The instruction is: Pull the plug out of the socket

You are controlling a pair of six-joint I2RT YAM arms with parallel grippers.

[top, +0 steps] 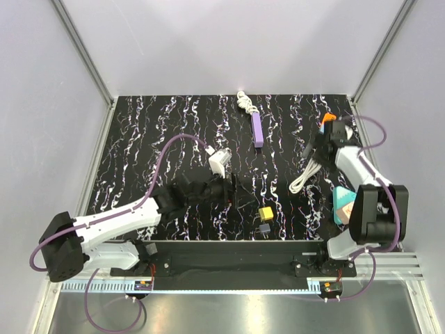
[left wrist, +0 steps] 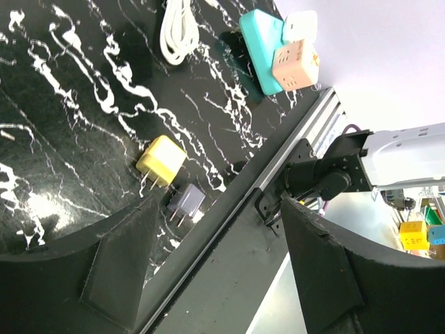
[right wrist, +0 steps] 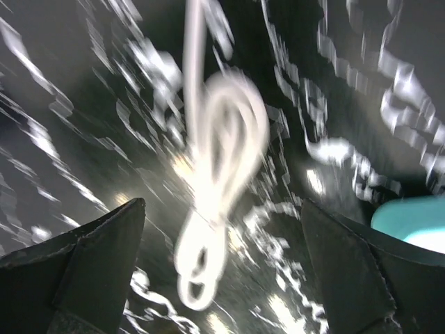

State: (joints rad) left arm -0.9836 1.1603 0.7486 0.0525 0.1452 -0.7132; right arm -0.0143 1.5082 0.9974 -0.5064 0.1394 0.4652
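Nearest the rail, a sm. grey plug (top: pixel 263 227) and a yellow plug (top: pixel 265 213) lay just beside each other on the black marbled table (top: pixel 139 139). Just left of them was the L gripper (top: pixel 236 189), fingers spread wide w/ nothing between. At the right edge, beside the R arm, sat a teal box (top: pixel 338 217) w/ a pink cube socket (left wrist: pixel 295 62) and a white cube (left wrist: pixel 300 26) on it. Farther back a white cable (top: pixel 304 175) lay looped on the table. The R gripper (top: pixel 313 152) was over its far end, fingers spread; wrist view was blurred, but the cable lay below, not pinched. The purple power strip (top: pixel 256 129) lay at the far middle. The strip's white cord (top: pixel 243 102) was bundled at its far end.
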